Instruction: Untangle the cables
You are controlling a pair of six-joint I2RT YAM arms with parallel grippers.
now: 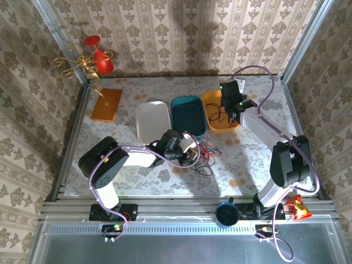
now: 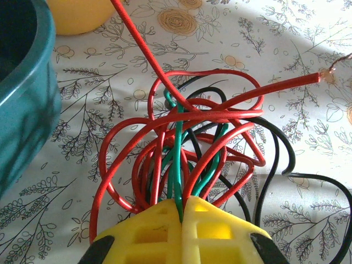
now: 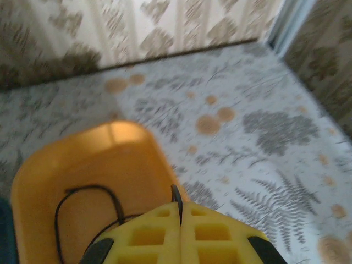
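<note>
Trays (image 1: 151, 124) three. Left end effector (image 2: 181, 203) clamps green cable (image 2: 177, 159); right end effector (image 3: 180, 207), black cable (image 3: 88, 191).

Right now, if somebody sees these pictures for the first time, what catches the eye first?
First, the knot of red, green and black cables on the flowered table, right in front of the closed left tool, which pinches a green strand. Next, the closed right tool at the far right, apparently gripping a black cable that loops into a yellow tray.
</note>
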